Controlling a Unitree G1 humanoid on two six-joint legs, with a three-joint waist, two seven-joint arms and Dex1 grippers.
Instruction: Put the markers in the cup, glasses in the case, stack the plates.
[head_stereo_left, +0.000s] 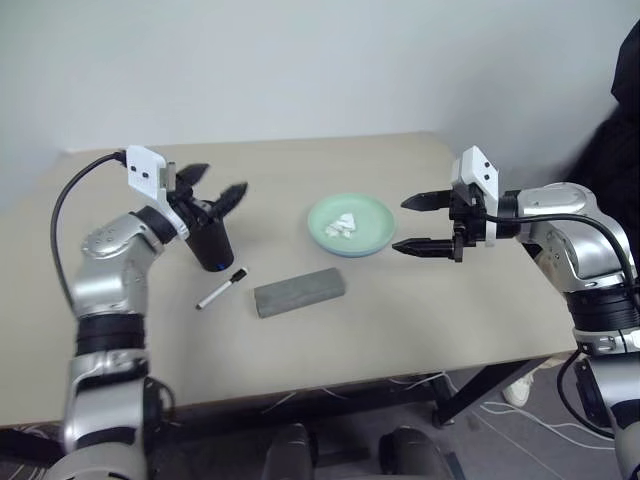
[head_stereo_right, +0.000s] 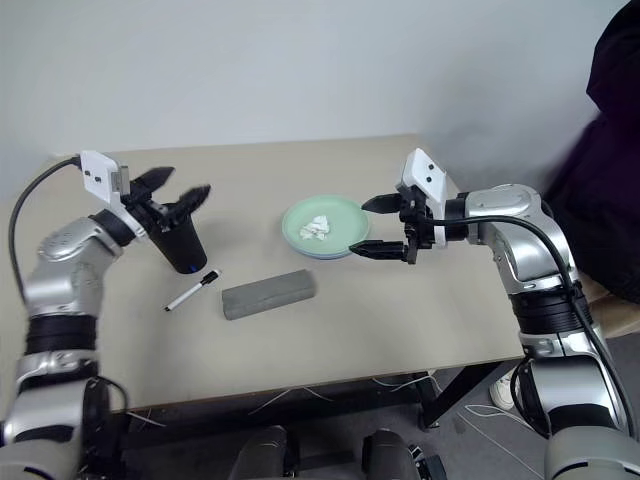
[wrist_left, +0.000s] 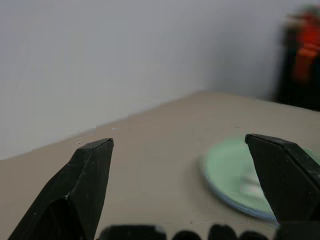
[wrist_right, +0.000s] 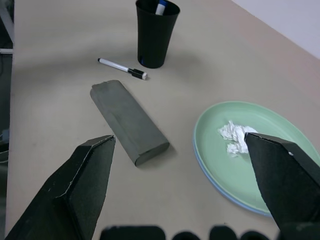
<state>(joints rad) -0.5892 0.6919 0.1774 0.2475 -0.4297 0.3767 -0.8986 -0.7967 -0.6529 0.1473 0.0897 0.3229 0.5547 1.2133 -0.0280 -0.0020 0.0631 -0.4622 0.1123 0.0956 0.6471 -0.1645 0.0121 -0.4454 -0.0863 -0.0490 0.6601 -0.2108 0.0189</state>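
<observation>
Marker step half done, by the look of it: blue-capped marker (wrist_right: 161, 7) standing in the cup (head_stereo_left: 210, 243) near the table's (head_stereo_left: 420, 320) left edge, left gripper (head_stereo_left: 213, 186) spread wide and empty just above the rim; black-capped marker (head_stereo_left: 222, 288) lying flat just in front of the cup, calling for a low pinch next. Right gripper (head_stereo_left: 420, 224) open and empty beside the stacked plates (head_stereo_left: 351, 224) mid-table; closed case (head_stereo_left: 299, 291) toward the front edge; bare room ahead of it.

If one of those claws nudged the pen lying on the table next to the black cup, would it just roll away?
Probably. The black-capped marker is a slim round barrel lying flat on the smooth table, so a sideways nudge would likely roll it. It looks light and stiff, so it should lift without bending, though a thin smooth barrel might slip between the fingers.
</observation>
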